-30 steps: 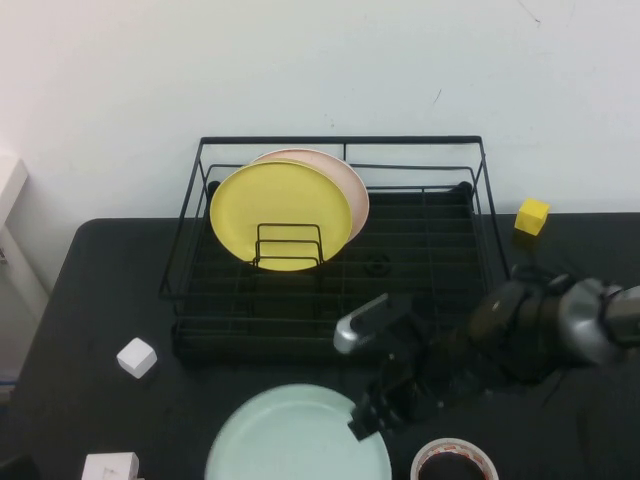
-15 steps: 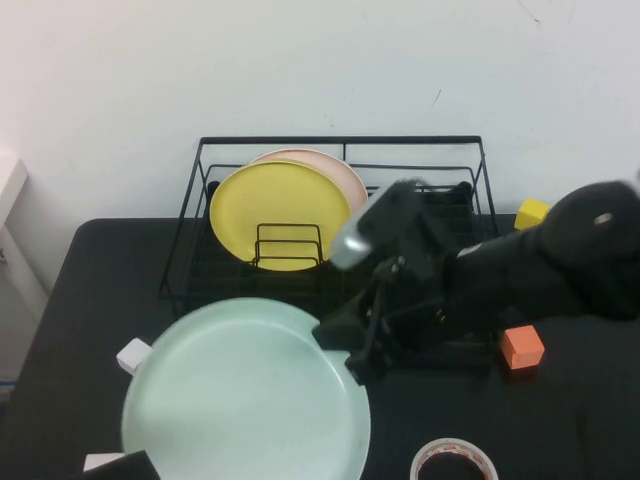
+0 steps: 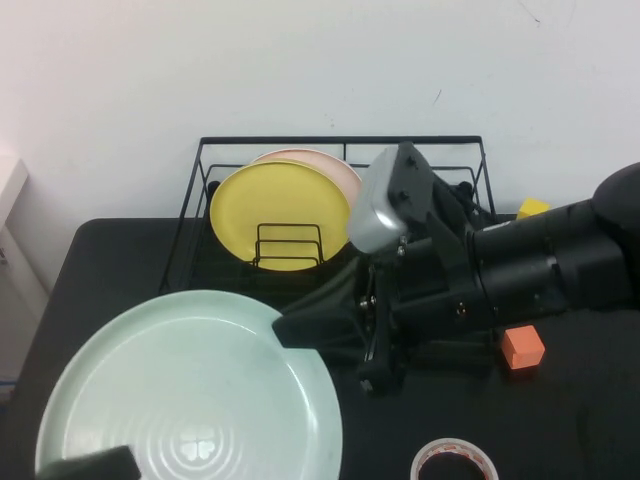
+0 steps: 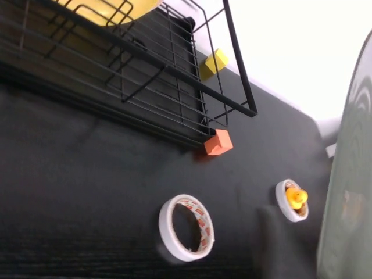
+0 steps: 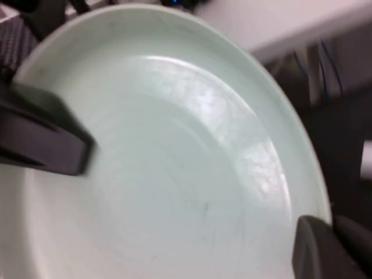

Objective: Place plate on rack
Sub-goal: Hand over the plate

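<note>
Pale mint plate (image 3: pixel 190 395), round, glossy, shallow raised rim, faint rings at centre; held up near camera, front-left of rack (image 3: pixel 340 150). Right gripper (image 3: pixel 290 330) pinching plate's right edge. Left gripper (image 3: pixel 90 466) at plate's near edge; fingers: can't tell.

My right gripper (image 3: pixel 285 331) clamps the rim of the plate (image 3: pixel 190 395), whose near edge runs off the bottom of the high view. My right arm hides the right half of the rack (image 3: pixel 250 148) floor there. A dark shape on the plate's far rim in my right wrist view may be my left gripper (image 5: pixel 317 247); I cannot tell how its fingers stand. The pink plate (image 3: pixel 335 168) shows only as a sliver behind the yellow plate (image 3: pixel 270 200).
</note>
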### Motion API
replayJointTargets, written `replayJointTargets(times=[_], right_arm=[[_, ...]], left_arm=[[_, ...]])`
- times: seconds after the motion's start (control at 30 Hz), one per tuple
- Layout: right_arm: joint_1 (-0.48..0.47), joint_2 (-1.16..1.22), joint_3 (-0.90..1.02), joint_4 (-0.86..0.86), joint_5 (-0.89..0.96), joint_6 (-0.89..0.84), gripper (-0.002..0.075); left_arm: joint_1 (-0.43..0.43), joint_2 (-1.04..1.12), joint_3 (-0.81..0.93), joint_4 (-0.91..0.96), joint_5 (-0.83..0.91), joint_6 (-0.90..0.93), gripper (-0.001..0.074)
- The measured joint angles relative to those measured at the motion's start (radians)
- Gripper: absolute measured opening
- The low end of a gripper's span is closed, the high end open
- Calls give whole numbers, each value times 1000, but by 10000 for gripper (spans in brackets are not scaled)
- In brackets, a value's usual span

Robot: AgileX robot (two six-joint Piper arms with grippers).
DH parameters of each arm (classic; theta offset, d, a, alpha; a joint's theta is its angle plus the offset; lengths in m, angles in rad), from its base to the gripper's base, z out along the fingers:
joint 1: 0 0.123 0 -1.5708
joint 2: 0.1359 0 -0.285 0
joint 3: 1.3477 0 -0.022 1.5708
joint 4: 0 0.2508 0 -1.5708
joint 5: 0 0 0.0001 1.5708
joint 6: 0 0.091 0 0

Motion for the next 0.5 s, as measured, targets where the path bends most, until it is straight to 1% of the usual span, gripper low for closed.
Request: replayJointTargets(times=[0.07, 0.1, 0.17, 0.23, 0.3, 0.33, 0.47, 0.5], right_arm=[[0, 0, 0, 49, 25, -111, 11], [0, 0, 0, 66, 32, -156, 13], [-4, 0, 0, 92, 45, -246, 19], [-4, 0, 0, 109, 57, -306, 51], [-8, 0, 0, 127, 76, -332, 125], [-10, 0, 0, 139, 86, -339, 186], [-3, -2, -9, 194, 164, -379, 477], [-3, -5, -21, 194, 173, -390, 522]], left_arm=[[0, 0, 0, 0, 0, 34, 157], [0, 0, 0, 0, 0, 57, 112], [0, 0, 0, -11, -7, 105, 106], [0, 0, 0, -24, -21, 173, 106], [0, 0, 0, -38, -36, 264, 106], [0, 0, 0, -51, -46, 321, 106], [0, 0, -16, -58, -53, 551, 106], [0, 0, -22, -59, -69, 611, 106]])
